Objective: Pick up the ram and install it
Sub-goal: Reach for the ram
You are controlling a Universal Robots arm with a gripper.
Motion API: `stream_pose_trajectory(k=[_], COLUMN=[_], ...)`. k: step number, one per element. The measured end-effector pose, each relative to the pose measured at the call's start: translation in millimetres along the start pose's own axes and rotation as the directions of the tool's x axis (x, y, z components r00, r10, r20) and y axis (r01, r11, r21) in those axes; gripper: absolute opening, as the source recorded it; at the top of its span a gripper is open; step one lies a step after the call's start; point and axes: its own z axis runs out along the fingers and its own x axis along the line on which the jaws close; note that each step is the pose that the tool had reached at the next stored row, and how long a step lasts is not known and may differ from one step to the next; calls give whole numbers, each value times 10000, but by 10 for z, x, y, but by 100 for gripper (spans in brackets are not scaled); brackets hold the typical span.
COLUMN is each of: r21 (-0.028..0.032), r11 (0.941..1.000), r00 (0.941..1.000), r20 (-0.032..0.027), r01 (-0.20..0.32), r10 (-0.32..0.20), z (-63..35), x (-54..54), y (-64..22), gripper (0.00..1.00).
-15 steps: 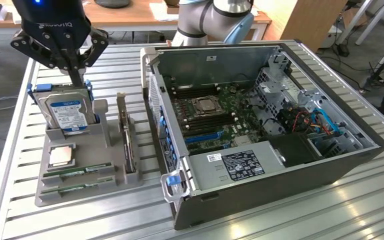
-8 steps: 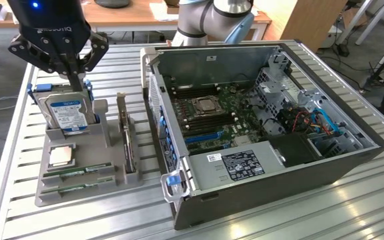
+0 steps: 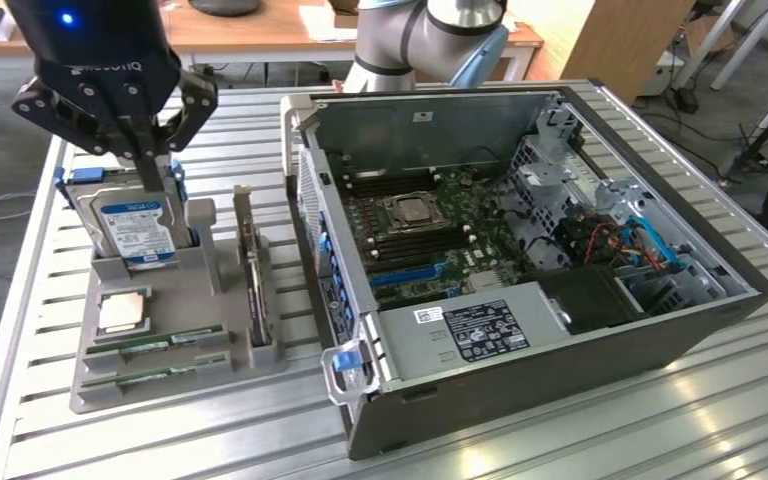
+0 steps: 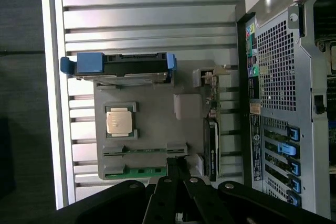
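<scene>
Ram sticks (image 3: 157, 346) are sitting in narrow slots of the grey holder (image 4: 157, 129) beside the open computer case (image 3: 558, 400), staying reachable from above, while the gripper (image 3: 160, 185) is hovering overhead with its fingers together, gripping nothing.

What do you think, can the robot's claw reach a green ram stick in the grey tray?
Probably yes. The ram lies uncovered in the grey tray, with nothing above it. The gripper hangs over that tray, fingers shut, so it would likely have to open first.
</scene>
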Motion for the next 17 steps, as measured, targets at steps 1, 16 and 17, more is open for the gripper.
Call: stream_pose_trajectory(k=[1, 16, 17], r21=[0, 0, 0], r11=[10000, 10000, 10000], r00=[10000, 10000, 10000], r20=[0, 0, 0], r01=[0, -1, 1], r10=[0, 1, -1], z=[0, -7, -7], x=[0, -7, -8], y=[-11, -157, -158], gripper=[11, 11, 11])
